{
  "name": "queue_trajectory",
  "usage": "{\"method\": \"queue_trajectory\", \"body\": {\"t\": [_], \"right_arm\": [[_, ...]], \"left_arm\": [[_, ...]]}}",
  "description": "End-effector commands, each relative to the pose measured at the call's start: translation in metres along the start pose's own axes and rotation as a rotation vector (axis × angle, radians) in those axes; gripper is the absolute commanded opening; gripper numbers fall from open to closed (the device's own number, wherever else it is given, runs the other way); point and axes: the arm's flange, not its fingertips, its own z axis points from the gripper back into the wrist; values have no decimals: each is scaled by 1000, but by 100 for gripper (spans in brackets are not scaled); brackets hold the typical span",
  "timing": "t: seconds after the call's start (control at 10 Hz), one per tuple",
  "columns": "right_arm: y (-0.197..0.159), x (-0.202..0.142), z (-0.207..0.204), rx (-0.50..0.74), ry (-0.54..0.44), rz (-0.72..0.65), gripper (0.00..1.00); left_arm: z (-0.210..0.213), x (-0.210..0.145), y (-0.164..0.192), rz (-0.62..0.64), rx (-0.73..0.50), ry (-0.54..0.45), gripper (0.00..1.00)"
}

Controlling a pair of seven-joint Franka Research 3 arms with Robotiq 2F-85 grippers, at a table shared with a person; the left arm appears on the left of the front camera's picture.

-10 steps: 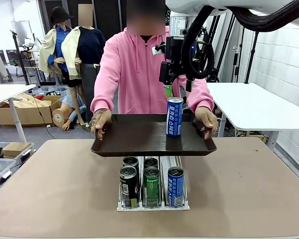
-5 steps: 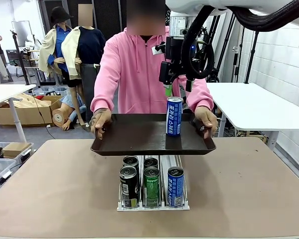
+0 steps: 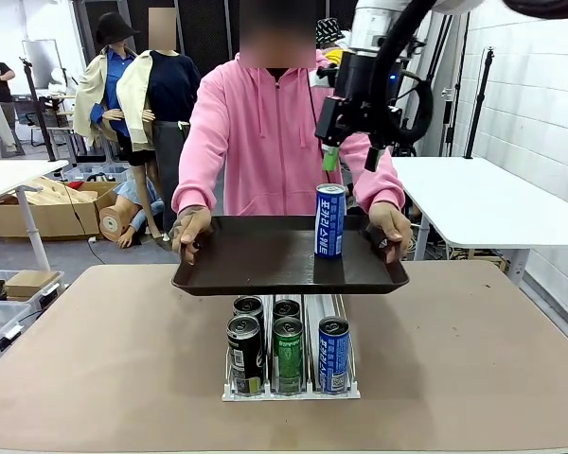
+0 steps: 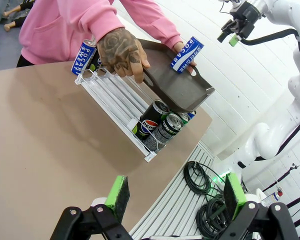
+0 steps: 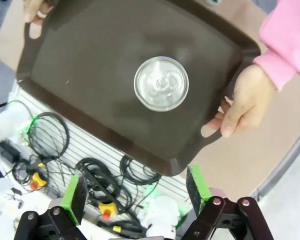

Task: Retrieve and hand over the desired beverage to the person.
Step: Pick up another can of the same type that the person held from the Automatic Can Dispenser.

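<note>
Below right end effector (image 3: 350, 161), blue can (image 3: 330, 221)

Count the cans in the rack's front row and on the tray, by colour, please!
Blue: 2, tray can and front-row blue can
Green: 1, green can
Black: 1, black can
Total: 4
</note>
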Motion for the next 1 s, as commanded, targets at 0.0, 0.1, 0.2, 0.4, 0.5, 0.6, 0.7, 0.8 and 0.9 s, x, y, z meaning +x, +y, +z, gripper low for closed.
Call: {"method": "queue_trajectory", "body": {"t": [0.0, 0.1, 0.2, 0.4, 0.5, 0.6, 0.7, 0.8, 0.9], "right_arm": [[-32, -35, -19, 96, -52, 1, 100], [-46, -49, -23, 137, -86, -23, 100], [-57, -64, -31, 191, -132, -42, 100], [-81, -101, -54, 322, -280, -74, 100], [-98, -121, -62, 379, -363, -87, 100], [-116, -141, -72, 448, -424, -113, 100], [-136, -163, -83, 496, -490, -166, 100], [-146, -181, -97, 538, -540, -201, 100], [-159, -199, -106, 577, -597, -223, 100]], "left_arm": [[2, 1, -2, -6, -10, -13, 100], [2, 1, -2, -6, -10, -13, 100], [2, 1, -2, -6, -10, -13, 100], [2, 1, -2, -6, -10, -13, 100], [2, 1, -2, -6, -10, -13, 100], [2, 1, -2, -6, -10, -13, 100], [2, 1, -2, -6, -10, -13, 100], [2, 1, -2, -6, -10, -13, 100], [2, 1, -2, -6, -10, -13, 100]]}}
